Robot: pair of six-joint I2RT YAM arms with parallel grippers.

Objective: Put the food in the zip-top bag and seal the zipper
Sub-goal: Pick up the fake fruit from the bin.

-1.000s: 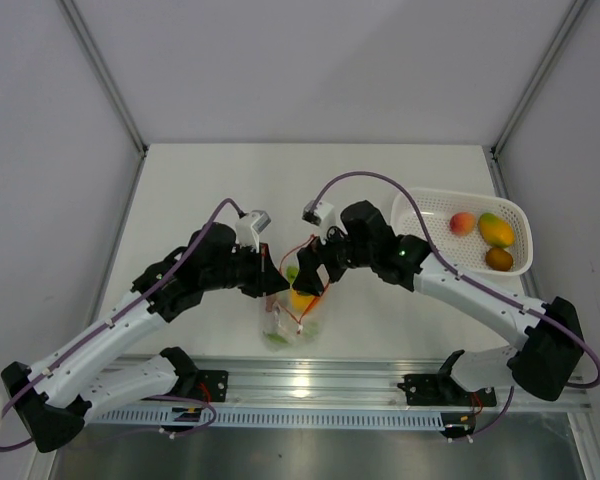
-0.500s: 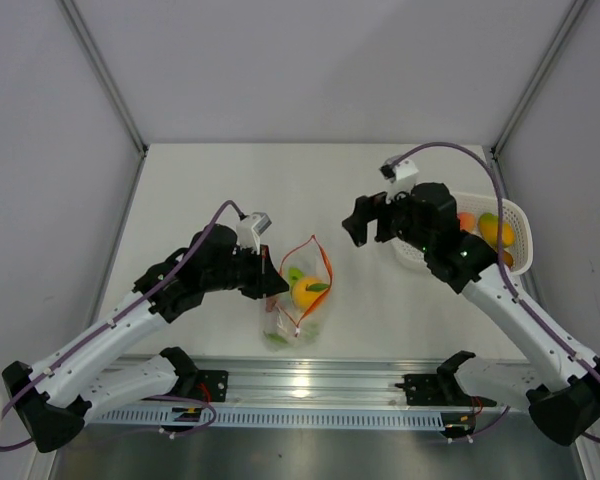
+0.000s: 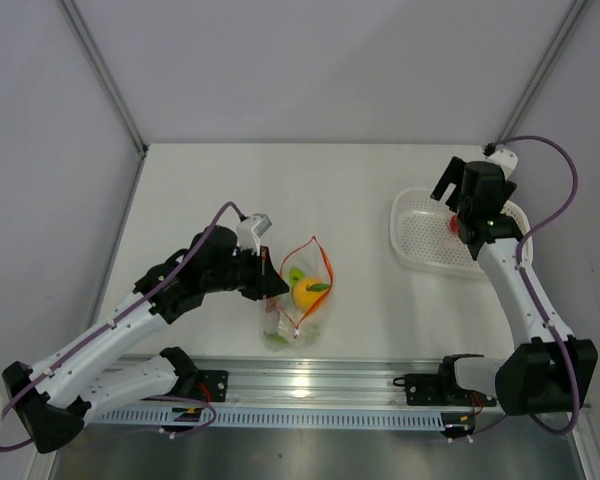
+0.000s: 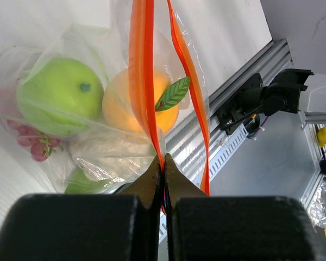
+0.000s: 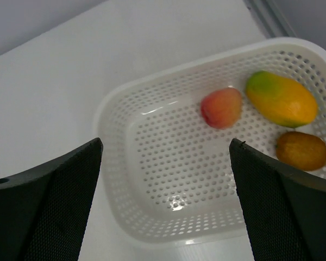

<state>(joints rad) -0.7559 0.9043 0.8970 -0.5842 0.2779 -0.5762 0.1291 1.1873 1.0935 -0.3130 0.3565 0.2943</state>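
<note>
The clear zip-top bag (image 3: 292, 318) lies near the table's front edge with its mouth gaping. My left gripper (image 3: 272, 285) (image 4: 163, 165) is shut on one side of the red-orange zipper (image 3: 326, 262) (image 4: 140, 81) and holds it up. Food inside the bag: a green apple (image 4: 57, 89), an orange with a leaf (image 4: 125, 111) (image 3: 305, 294), red grapes (image 4: 35, 148) and a whitish piece (image 4: 106, 155). My right gripper (image 3: 448, 198) (image 5: 165, 142) hangs open and empty above the white basket (image 3: 418, 250) (image 5: 106, 109). In the basket lie a peach (image 5: 221, 107), a mango (image 5: 281, 99) and a brown fruit (image 5: 301, 150).
The basket stands at the table's right edge, close to the right wall post (image 3: 540, 80). An aluminium rail (image 3: 310, 385) with the arm bases runs along the near edge, just in front of the bag.
My right gripper left the bag's mouth and swung up and right to hover over the basket. The orange stays in the bag. The left arm has not moved.
</note>
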